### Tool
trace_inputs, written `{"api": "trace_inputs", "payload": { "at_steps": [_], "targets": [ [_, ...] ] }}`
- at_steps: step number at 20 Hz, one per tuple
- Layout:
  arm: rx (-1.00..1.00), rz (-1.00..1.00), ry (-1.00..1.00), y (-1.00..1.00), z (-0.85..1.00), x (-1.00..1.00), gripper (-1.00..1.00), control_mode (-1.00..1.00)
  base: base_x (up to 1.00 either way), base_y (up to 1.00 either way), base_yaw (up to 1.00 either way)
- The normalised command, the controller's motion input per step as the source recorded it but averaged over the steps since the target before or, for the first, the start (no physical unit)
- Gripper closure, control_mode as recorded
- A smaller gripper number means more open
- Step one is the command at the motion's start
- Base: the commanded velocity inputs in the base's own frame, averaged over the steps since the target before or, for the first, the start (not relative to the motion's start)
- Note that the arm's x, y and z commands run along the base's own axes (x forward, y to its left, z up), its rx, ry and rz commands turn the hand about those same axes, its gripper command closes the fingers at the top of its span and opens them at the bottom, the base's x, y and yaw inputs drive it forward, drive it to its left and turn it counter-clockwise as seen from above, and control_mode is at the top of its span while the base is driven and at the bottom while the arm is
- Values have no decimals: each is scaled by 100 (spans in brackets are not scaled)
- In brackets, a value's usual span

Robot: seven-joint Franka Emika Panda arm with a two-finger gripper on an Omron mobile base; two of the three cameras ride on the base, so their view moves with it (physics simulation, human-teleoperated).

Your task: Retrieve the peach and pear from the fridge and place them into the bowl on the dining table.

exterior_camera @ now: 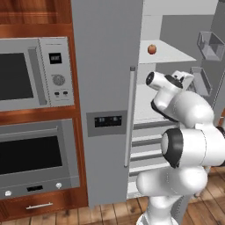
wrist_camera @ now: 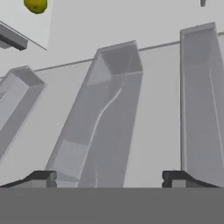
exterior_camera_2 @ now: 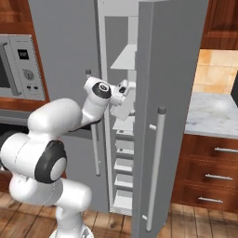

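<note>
Arm reaching into the open fridge, nothing in hand

From the left: the fridge shows its closed left door, the right one swung wide. The peach sits on a white upper shelf, above the end effector, whose tips stand apart and empty, facing clear door bins. The pear shows at the hand view's upper left edge. Both fruits look light, firm and smooth, likely to roll; a grip across the widest middle seems safest.

Matt grey metal fridge; clear plastic door bins; glossy white arm; brown wood cabinets.
</note>
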Motion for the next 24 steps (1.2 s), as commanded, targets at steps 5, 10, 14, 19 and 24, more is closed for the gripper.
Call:
{"api": "trace_inputs", "payload": {
  "at_steps": [5,10,14,19,24],
  "targets": [
    [-1,-3,1,-86,-4,-42,-100,-100,0,0,0],
    [0,-8,-1,-98,-2,-91,-100,-100,0,0,0],
    [-1,-1,-20,-31,15,-100,-100,-100,0,0,0],
    [-15,0,-18,86,71,-88,-100,-100,0,0,0],
    [-8,-6,-1,100,39,-33,-100,-100,0,0,0]
  ]
}}
